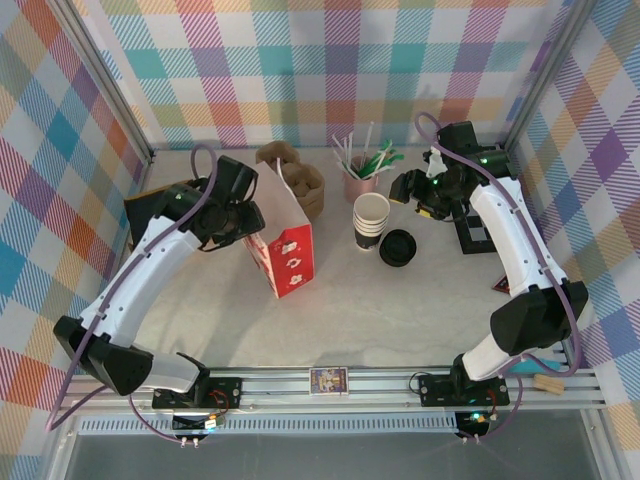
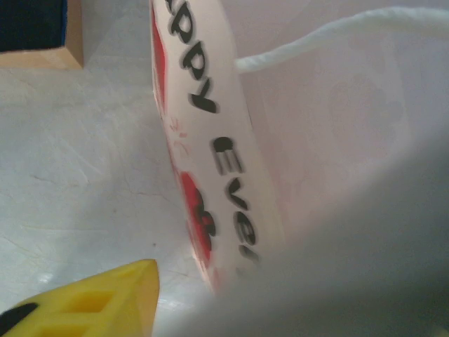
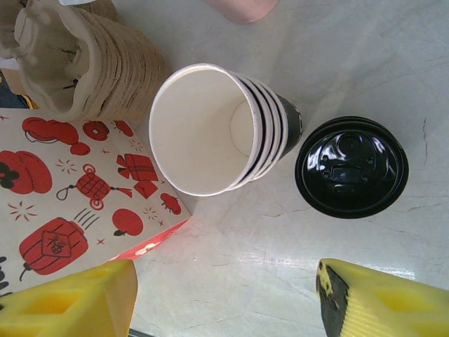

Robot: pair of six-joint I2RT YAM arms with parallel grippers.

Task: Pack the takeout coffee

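Yellow fingertip (image 2: 91, 302) of the left tool (image 1: 252, 218) up close, high over the pale desk (image 1: 330, 320). Just to its right, the printed side of a red-and-white paper bag (image 2: 210, 140), upright, with a white cord handle (image 2: 337, 35) looping higher up. Opposite finger hidden behind a grey blur; not clamped on the bag rim but apart. From overhead, parked at the bag's upper left edge.

Beyond the bag and to the right of the left tool, a stack of brown pulp cup carriers (image 1: 300, 178). Further right, a stack of lidless white paper cups (image 1: 371, 222), upright, mouth open upward, with a pink cup of straws and stirrers (image 1: 360, 180) just behind.

Flat on the desk just beside that stack, a loose black cup lid. Outside the bag, well apart from the left tool, almost straight below the right tool (image 3: 224, 295), toward its right finger.

Right tool's yellow fingers wide apart, bare desk between them, hovering above the loose lid. Cup stack ahead and toward the left finger, bag corner just beside that finger.
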